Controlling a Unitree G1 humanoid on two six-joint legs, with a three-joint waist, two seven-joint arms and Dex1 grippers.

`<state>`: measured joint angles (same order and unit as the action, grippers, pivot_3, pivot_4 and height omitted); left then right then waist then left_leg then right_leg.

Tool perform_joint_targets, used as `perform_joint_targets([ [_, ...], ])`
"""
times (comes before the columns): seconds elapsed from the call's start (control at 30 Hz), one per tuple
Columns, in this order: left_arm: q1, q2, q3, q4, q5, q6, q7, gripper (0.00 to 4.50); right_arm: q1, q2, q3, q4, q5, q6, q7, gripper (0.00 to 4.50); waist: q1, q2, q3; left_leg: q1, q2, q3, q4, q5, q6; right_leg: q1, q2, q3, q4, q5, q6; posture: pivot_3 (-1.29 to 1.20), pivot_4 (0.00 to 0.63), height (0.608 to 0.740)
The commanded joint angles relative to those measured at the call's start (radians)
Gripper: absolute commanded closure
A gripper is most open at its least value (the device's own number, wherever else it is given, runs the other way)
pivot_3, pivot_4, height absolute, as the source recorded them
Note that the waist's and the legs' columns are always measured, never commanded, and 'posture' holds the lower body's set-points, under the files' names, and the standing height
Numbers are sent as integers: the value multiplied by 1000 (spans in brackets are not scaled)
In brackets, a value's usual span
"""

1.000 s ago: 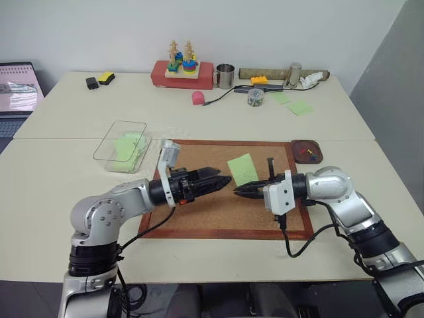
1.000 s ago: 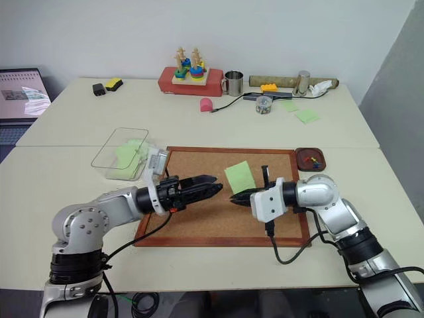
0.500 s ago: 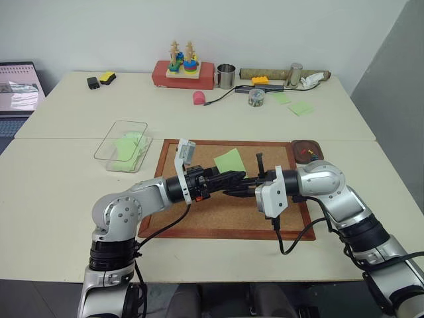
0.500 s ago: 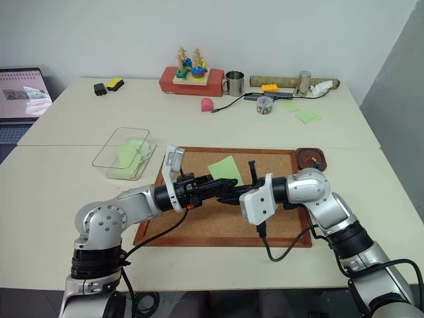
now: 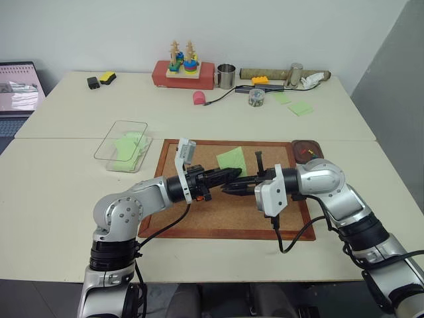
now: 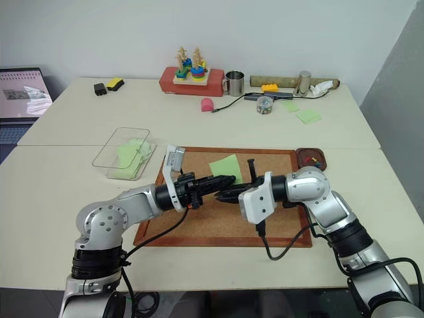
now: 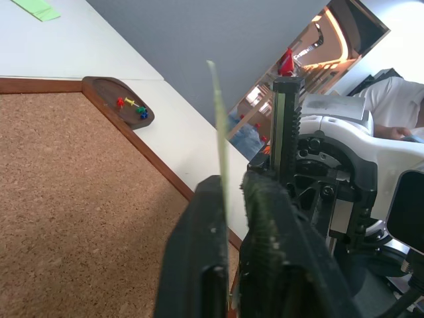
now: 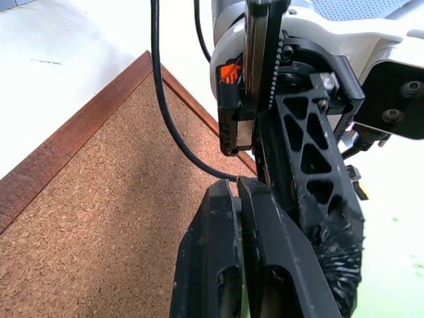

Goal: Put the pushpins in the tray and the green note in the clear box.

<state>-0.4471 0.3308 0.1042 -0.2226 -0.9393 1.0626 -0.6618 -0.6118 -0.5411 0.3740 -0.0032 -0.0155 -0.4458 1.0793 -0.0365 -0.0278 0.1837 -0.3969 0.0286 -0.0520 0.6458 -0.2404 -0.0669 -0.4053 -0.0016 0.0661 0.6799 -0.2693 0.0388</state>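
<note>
i've got both arms meeting over the corkboard (image 5: 199,222) in the middle of the frame, and the green note (image 5: 231,159) stands up between them, just above centre. the left gripper (image 5: 233,173) has its jaws pinched shut on the note; in the left wrist view the paper (image 7: 218,132) rises edge-on out of the narrow slot between the two black fingers (image 7: 199,258). the right gripper (image 5: 228,188) comes in from the right with its jaws pressed together too, tips just beside the left ones. from the right wrist view i can't tell whether any paper is caught between them, so i read this as a handover where the right side may or may not have a hold.

the pushpins (image 5: 311,151) look sorted: small red and yellow heads sit inside the tray (image 5: 306,143) at the right edge of the corkboard, and the left wrist view shows several colours (image 7: 132,106) in it. i see no stray pins on the cork, though they are tiny.

what's left is the note. the clear box (image 5: 121,145) waits at centre left, well apart from the grippers, with other green papers already inside. my guess is the left arm carries the note over there and lets go.
</note>
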Motion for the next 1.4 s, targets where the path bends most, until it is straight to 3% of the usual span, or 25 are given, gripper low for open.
perform_joint_targets([
  [0.03,-18,14,-8,-21,10,-32,-6,4481,-31,0,-37,-31,29,-11,-14,4500,0,0,0,0,0,0,0,0,0,0,0,0,0,0,0,0,150,740],
  [0.37,16,119,-133,43,268,-240,-48,4481,-36,-19,-102,-55,60,23,-45,4500,2,0,0,0,0,0,0,0,0,0,0,0,0,0,0,0,150,740],
  [0.6,16,90,-112,23,270,-272,-32,4481,7,-33,-251,-66,202,235,-119,4500,5,0,0,-1,0,0,0,0,0,0,0,0,0,0,0,0,150,740],
  [0.73,-47,51,-115,-20,277,-333,-22,4481,8,-18,-388,111,231,476,-301,4500,7,0,0,-1,0,0,0,0,0,0,-1,0,0,0,0,0,150,740],
  [0.93,-128,56,-274,-11,519,-645,-109,4481,-95,42,-496,402,258,654,-479,4500,7,1,0,0,-1,2,0,0,0,0,-1,2,-1,1,-1,0,150,740],
  [1.17,-138,43,-365,85,694,-804,-101,4481,-224,46,-526,727,219,679,-580,4500,-11,1,0,0,0,5,-1,0,0,-1,0,4,0,1,-1,0,150,740],
  [1.4,-91,29,-370,54,711,-806,-110,4481,-280,46,-525,877,212,675,-565,4500,-14,1,1,-1,-1,5,-1,0,0,-1,0,4,-1,1,-1,0,150,740],
])
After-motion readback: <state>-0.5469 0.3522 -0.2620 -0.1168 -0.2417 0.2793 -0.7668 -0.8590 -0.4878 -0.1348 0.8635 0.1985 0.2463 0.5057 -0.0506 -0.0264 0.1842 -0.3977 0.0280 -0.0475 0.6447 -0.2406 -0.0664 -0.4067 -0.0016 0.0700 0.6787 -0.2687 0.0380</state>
